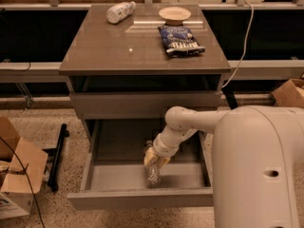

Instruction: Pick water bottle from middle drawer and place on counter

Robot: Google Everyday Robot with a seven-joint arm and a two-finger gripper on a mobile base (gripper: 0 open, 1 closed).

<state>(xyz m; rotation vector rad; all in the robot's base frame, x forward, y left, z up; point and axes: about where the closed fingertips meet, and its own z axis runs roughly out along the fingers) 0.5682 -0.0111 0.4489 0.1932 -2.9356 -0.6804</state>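
Closest to you is your robot's big white body (259, 175), filling the bottom right corner. Its white arm (183, 125) reaches left and down into the open drawer (142, 199), which is pulled out low by the floor.

Your gripper (156, 159) is inside that drawer, near the middle. Its yellowish fingers (148, 156) are closed around the top part of the water bottle (152, 174). The clear bottle hangs down below the gripper, nearly upright, close to the drawer's front wall. You cannot tell if its bottom touches the grey drawer floor.

On the floor to the left sits a cardboard box (19, 175) with a black bar (57, 156) beside it.

Above the open drawer is a shut drawer (142, 104). Over that is the shiny counter (118, 51). A dark blue snack bag (180, 41) lies on it, right of the middle. Further back sits a small round plate (174, 14). A fat white bottle (118, 12) lies on its side at the back left.

Another cardboard box (289, 93) sits far right.
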